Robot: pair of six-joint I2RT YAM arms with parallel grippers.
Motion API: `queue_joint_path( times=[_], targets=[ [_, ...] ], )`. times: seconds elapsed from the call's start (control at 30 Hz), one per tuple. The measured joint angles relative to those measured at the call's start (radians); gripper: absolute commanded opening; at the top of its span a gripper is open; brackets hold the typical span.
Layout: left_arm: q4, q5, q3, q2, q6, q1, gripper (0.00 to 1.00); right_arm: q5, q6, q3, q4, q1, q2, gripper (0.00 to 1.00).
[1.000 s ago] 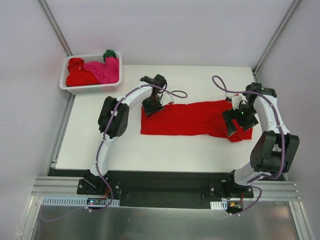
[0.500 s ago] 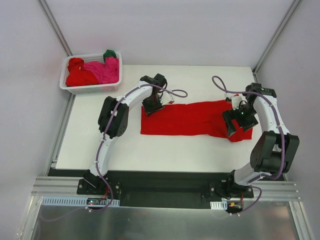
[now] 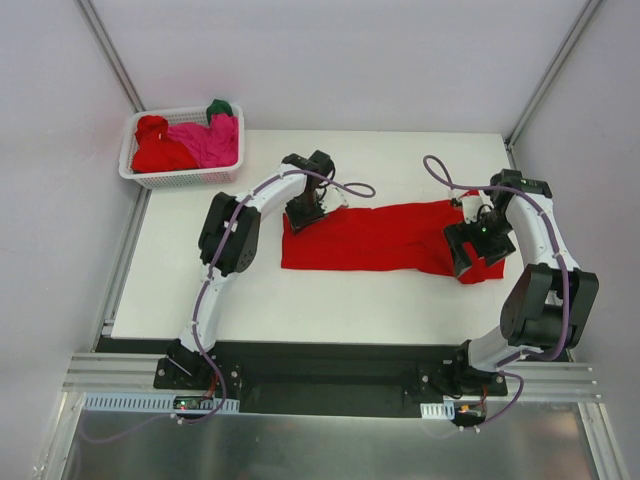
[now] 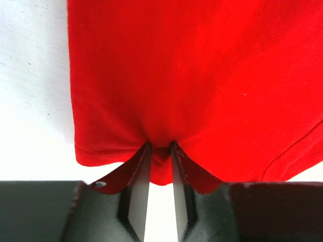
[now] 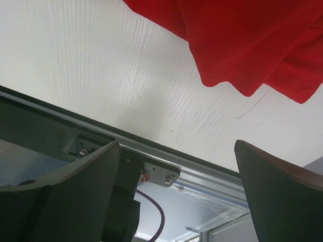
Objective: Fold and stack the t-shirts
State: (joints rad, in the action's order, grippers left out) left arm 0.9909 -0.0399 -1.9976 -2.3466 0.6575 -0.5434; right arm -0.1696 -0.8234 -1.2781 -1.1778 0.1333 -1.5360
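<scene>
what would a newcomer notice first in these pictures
A bright red t-shirt lies spread across the middle of the white table, the strongest colour in the scene. The left gripper pinches a fold at the shirt's left edge, while the right gripper hangs wide open over its right end. At the table's far-left corner, a white basket holds more shirts, red, pink and green.
</scene>
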Motion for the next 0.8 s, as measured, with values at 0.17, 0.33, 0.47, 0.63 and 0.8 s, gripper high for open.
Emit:
queue_joint_path(
  times=[0.17,0.33,0.47,0.63,0.8],
  targets=[
    [0.002,0.000,0.000,0.000,0.000,0.000,0.16,0.000,0.000,0.000,0.000,0.000,0.000,1.00],
    [0.002,0.000,0.000,0.000,0.000,0.000,0.18,0.000,0.000,0.000,0.000,0.000,0.000,1.00],
    [0.002,0.011,0.000,0.000,-0.003,0.000,0.21,0.000,0.000,0.000,0.000,0.000,0.000,1.00],
    [0.001,0.045,-0.003,0.000,-0.001,0.000,0.26,-0.001,0.000,0.000,0.000,0.000,0.000,1.00],
    [0.002,0.060,-0.003,0.000,0.002,0.000,0.27,-0.001,0.000,0.000,0.000,0.000,0.000,1.00]
  ],
)
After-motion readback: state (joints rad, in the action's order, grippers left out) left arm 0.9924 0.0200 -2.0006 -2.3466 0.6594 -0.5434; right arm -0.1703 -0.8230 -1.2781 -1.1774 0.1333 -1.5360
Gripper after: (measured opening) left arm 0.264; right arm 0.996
